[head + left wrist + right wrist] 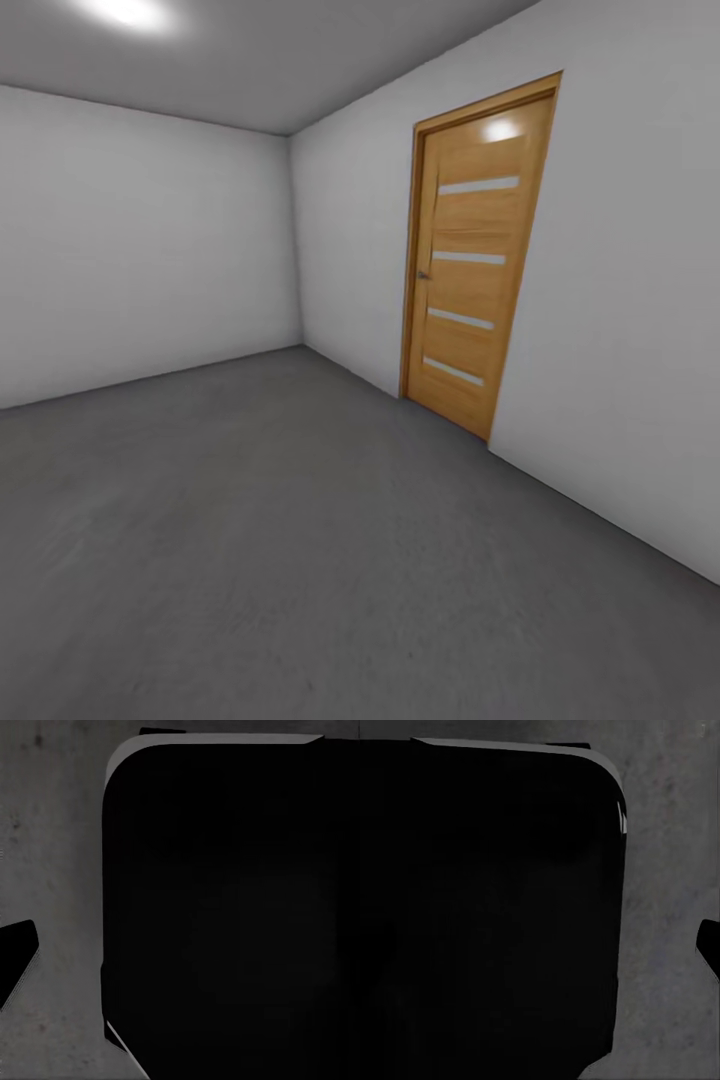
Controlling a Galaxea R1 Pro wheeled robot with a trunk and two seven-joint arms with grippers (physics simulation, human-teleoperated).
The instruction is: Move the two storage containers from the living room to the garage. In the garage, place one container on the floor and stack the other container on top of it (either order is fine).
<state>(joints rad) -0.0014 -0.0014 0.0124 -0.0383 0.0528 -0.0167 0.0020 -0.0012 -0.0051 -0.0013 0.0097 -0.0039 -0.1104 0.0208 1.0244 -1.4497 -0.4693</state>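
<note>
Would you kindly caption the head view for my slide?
Bare grey-walled room with dark concrete floor and a closed wooden door.

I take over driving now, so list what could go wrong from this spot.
1. The wall with the closed wooden door runs close along the right; a careless turn may scrape it.
2. Both wrist views are mostly blocked by a dark body, so the grey floor beside the robot is poorly visible, and low obstacles there could be missed.

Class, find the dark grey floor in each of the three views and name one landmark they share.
Head view: the floor fills the lower half, below the wooden door.
Left wrist view: a grey strip beside a black body.
Right wrist view: a grey strip beside a black body.
Shared landmark: the floor's rough grey surface.
</note>
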